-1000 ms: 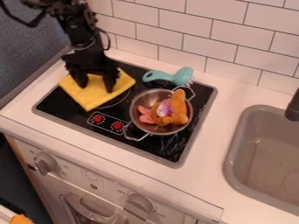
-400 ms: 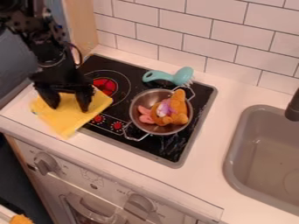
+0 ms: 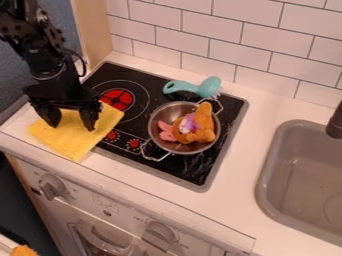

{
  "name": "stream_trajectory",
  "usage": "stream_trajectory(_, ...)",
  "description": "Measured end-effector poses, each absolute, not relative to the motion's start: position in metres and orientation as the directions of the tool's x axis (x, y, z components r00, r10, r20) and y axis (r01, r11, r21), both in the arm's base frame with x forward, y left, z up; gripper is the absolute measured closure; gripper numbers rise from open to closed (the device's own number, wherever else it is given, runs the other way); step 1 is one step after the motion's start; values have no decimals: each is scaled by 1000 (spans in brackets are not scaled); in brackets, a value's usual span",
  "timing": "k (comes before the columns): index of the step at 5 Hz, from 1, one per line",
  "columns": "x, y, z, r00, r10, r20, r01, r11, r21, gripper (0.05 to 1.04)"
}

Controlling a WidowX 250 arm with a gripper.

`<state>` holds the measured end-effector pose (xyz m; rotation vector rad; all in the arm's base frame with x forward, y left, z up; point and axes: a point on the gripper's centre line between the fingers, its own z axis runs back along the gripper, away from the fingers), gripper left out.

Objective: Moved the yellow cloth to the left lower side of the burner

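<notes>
At the near left corner, an orange thing [image 3: 24, 251] shows, too little of it to name. Next comes the pale front of the stove unit [image 3: 110, 205], with one knob [image 3: 52, 186] at the left and another [image 3: 160, 232] farther right. Above it runs the white counter [image 3: 234, 205], with the grey sink [image 3: 267, 172] set into its right side. The yellow cloth [image 3: 73, 140] lies at the left, its near corner on the counter and its right part over the left edge of the black cooktop [image 3: 190, 172], to the near left of the red burner [image 3: 117, 99]. The black gripper [image 3: 72, 125] hangs down over the cloth from the upper left, released, its two fingers spread well apart with yellow fabric between and around them. Just right of the cloth are two red dials [image 3: 123, 139]. Right of these, on the cooktop, stands a metal pot [image 3: 158, 113] with wire handles, holding an orange toy [image 3: 204, 131], a purple and white piece [image 3: 188, 123] and pink pieces [image 3: 165, 133]. A teal brush [image 3: 207, 86] lies just beyond the pot, along the cooktop's far edge. A dark faucet [image 3: 335, 122] stands at the right edge. White wall tiles [image 3: 244, 45] rise behind, with a wooden panel [image 3: 95, 30] at the far left.
</notes>
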<state>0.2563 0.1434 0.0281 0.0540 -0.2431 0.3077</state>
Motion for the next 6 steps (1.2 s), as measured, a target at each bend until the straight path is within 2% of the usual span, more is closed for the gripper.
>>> stream_trajectory(1,257,142,29,924,294,243,-305,952,7,83)
stream_trajectory(2,262,142,40,918,289,270,-303,953,9,83)
stream_trajectory(4,268,142,92,884,306,355,-329,944,6,83)
stream_trajectory(5,268,136,121,852,304,426,-327,945,-22,83)
stream_trajectory(6,269,137,123,852,300,429,-324,946,-17,83)
